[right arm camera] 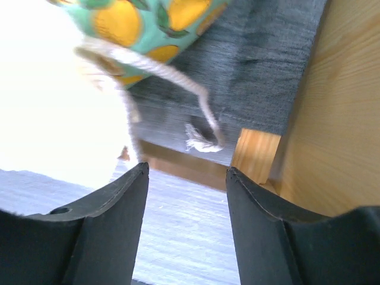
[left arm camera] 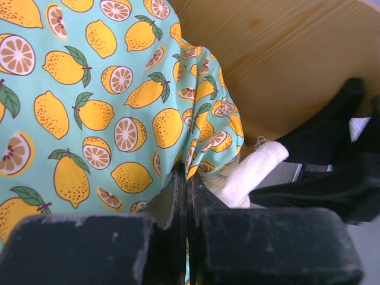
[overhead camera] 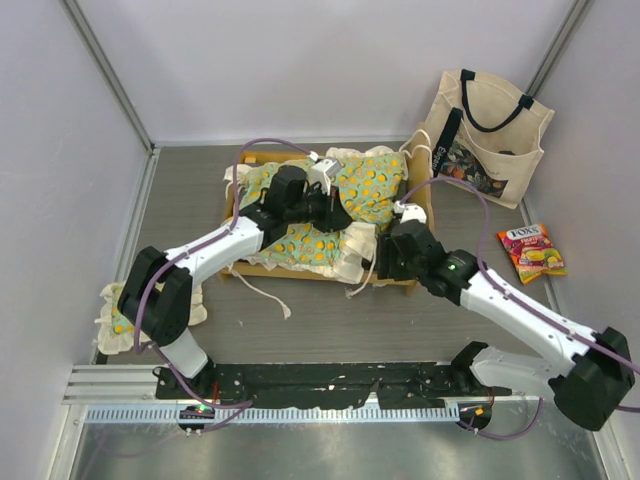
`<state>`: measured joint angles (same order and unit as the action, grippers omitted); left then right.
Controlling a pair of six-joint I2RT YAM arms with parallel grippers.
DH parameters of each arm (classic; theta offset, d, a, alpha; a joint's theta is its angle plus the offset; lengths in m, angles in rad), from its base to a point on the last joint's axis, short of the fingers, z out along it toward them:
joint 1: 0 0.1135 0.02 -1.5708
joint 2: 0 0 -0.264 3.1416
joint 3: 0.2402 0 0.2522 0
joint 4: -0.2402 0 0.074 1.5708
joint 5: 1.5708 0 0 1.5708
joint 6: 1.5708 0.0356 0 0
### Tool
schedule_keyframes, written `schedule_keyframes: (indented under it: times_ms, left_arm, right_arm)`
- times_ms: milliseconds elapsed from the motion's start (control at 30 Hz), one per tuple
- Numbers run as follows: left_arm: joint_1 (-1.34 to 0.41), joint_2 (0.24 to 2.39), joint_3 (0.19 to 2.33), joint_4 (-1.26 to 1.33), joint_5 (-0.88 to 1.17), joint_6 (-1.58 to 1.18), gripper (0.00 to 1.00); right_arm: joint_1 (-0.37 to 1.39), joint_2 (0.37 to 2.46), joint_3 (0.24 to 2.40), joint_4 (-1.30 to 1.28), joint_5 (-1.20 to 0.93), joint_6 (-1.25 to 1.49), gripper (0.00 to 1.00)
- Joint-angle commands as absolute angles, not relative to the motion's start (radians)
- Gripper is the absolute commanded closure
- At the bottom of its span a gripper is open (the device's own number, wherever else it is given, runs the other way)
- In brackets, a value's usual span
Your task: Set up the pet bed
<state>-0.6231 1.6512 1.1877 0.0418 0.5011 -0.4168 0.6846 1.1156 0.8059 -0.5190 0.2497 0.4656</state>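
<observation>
The light-wood pet bed frame point(overhead camera: 425, 215) stands at the table's middle, with the green citrus-print mattress cushion point(overhead camera: 300, 240) lying rumpled across it. My left gripper point(overhead camera: 335, 207) is over the bed's right part. In the left wrist view it point(left arm camera: 189, 178) is shut on a fold of the cushion point(left arm camera: 107, 101), near the curved wooden headboard point(left arm camera: 285, 59). My right gripper point(overhead camera: 383, 257) is at the bed's front right corner. In the right wrist view it point(right arm camera: 187, 172) is open and empty, before the grey base point(right arm camera: 267, 59), the wood frame point(right arm camera: 332, 119) and a hanging tie point(right arm camera: 190, 101).
A small matching ruffled pillow point(overhead camera: 118, 325) lies at the left under my left arm. A cream tote bag point(overhead camera: 485, 135) leans on the back right wall. A candy packet point(overhead camera: 532, 252) lies at the right. Walls close in left, back and right.
</observation>
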Motion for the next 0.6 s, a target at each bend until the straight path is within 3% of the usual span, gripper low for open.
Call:
schedule_keyframes:
  times_ms: [0,167,300,567]
  left_arm:
    - [-0.630,1.664,1.243,0.031,0.557,-0.414,1.00]
    - [-0.641,1.681,1.269,0.005,0.569,-0.406,1.00]
    - [-0.660,1.695,1.299,-0.024,0.568,-0.405,1.00]
    - [-0.724,1.746,1.385,-0.093,0.552,-0.416,0.98]
  right_arm:
    - [0.687,0.954,0.908,-0.601,0.238,0.449,0.39]
    - [0.686,0.839,0.972,-0.630,0.317,0.479,0.39]
    - [0.684,0.792,0.960,-0.675,0.573,0.552,0.39]
    - [0.640,0.943,0.979,-0.710,0.646,0.594,0.36]
